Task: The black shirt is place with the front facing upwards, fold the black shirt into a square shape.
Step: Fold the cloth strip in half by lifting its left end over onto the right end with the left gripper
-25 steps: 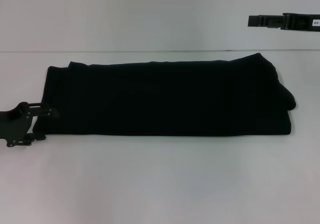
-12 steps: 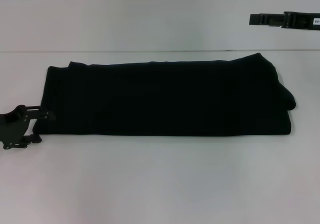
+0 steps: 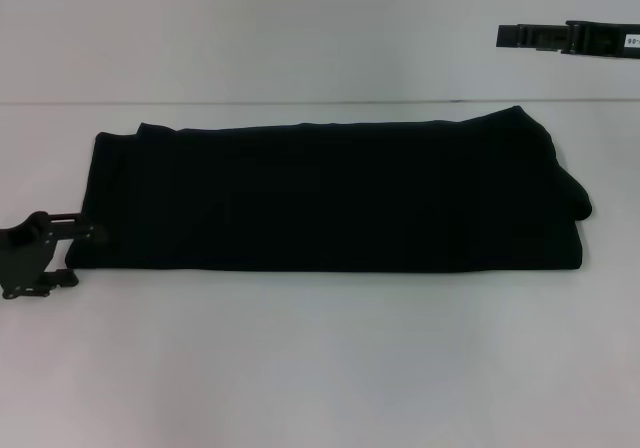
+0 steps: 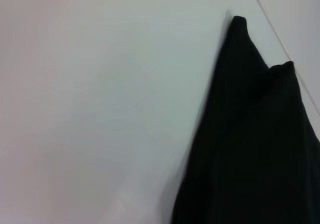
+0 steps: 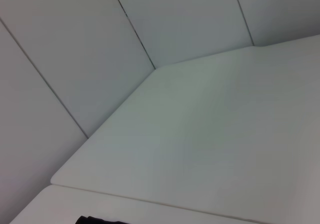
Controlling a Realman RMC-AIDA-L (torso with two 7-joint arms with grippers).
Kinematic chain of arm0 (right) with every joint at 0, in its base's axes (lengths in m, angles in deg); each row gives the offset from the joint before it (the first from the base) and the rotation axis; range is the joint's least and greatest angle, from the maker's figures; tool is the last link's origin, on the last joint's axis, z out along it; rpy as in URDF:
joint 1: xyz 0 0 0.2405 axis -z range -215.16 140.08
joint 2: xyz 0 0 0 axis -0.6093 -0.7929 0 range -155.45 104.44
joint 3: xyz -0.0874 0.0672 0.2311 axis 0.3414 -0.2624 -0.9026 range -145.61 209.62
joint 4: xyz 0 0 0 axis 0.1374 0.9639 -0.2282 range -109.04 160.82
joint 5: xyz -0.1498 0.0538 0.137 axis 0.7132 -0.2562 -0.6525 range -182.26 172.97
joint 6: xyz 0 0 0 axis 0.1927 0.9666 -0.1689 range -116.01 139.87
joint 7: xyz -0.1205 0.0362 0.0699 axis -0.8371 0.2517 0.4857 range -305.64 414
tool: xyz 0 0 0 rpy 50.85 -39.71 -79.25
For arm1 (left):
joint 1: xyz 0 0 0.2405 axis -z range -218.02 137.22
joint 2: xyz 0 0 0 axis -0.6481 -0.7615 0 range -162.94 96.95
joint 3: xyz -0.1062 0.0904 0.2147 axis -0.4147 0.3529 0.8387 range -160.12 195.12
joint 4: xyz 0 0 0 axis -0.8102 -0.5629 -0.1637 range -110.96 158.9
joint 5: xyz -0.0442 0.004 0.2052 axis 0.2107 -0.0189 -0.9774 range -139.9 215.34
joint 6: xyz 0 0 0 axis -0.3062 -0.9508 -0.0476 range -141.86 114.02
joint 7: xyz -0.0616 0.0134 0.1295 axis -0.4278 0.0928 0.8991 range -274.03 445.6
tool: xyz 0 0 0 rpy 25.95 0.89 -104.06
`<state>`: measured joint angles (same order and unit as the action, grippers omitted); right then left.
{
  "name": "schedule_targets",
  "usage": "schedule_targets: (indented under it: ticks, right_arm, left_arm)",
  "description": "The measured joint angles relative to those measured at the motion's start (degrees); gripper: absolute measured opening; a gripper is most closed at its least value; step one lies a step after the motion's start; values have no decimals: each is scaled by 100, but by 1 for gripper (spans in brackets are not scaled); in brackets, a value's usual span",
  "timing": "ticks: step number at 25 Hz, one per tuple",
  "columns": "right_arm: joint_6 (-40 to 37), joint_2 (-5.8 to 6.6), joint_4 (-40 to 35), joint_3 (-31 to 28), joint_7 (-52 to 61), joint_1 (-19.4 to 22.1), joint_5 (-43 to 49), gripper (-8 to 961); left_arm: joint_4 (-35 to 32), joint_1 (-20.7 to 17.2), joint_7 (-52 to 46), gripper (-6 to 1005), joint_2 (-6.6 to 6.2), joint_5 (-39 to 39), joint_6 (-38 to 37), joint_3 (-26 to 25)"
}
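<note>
The black shirt [image 3: 335,196] lies on the white table [image 3: 320,368], folded into a long flat band running left to right, with no lettering showing. My left gripper [image 3: 88,256] sits low at the band's near-left corner. It is open, with one finger [image 3: 85,231] at the cloth's edge and the other [image 3: 62,279] on the table just outside it. In the left wrist view, the shirt [image 4: 250,144] fills one side with two pointed folds. My right gripper [image 3: 530,37] hangs high at the far right, well away from the shirt.
A seam in the tabletop runs just behind the shirt. Bare white tabletop lies in front of the shirt and to both sides. The right wrist view shows pale panels, the tabletop [image 5: 210,134] and a bit of the black shirt at the bottom edge.
My left gripper has slid a little to the left but is still at the shirt's near-left corner. The shirt and the right arm are as they were.
</note>
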<state>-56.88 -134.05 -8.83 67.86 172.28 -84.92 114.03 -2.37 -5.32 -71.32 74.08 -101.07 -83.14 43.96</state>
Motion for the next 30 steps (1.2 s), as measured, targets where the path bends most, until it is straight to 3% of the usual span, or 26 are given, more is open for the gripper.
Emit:
schedule_targets:
  ticks: [30]
  right_arm:
    - [-31,-26,-9,-1,2,12,-11,908]
  left_arm:
    - [60,197,83,797,43,4,336,70]
